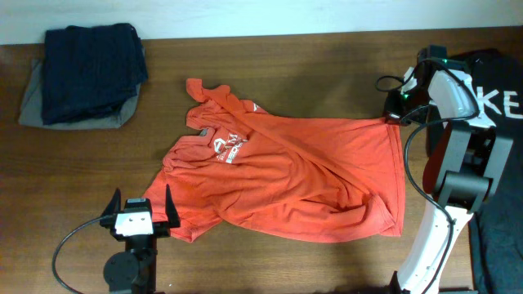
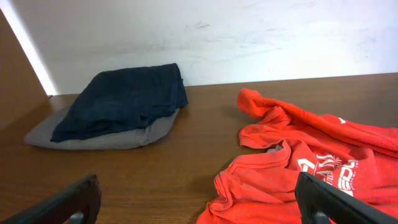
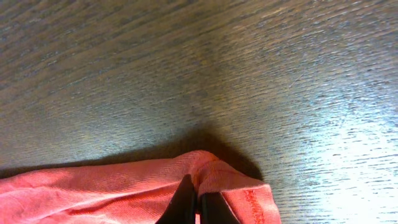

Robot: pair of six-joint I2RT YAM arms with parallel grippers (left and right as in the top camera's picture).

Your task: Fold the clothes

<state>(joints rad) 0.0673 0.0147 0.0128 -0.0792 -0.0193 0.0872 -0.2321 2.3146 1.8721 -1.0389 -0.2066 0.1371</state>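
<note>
- Grip first: the right gripper (image 3: 196, 204) is clenched on the far hem corner of the T-shirt (image 1: 302, 175). In the right wrist view the orange fabric bunches up around the two closed fingertips.
- That corner is probably chosen because a pinch at the hem edge lets the arm drag the cloth taut or carry it over for a fold.
- The left gripper (image 1: 140, 204) is fully released and holds nothing, hanging just beside the shirt's near left edge. From there it looks well placed to take the collar end, though it touches nothing yet.
- The T-shirt lies crumpled near the middle of the table (image 1: 327, 57), between the two arms.
- Its long axis runs side to side across the table: the collar and one sleeve point toward the left arm's side, the hem toward the right arm.
- The white logo (image 1: 230, 147) faces up near the collar end, and a raised crease runs diagonally across the body, so the shirt is not yet flat.
- A folded pile (image 1: 86, 73), dark cloth on grey, sits well apart at the far left corner, likely as finished work kept out of the way.
- Folding itself seems barely begun; spreading comes first.
</note>
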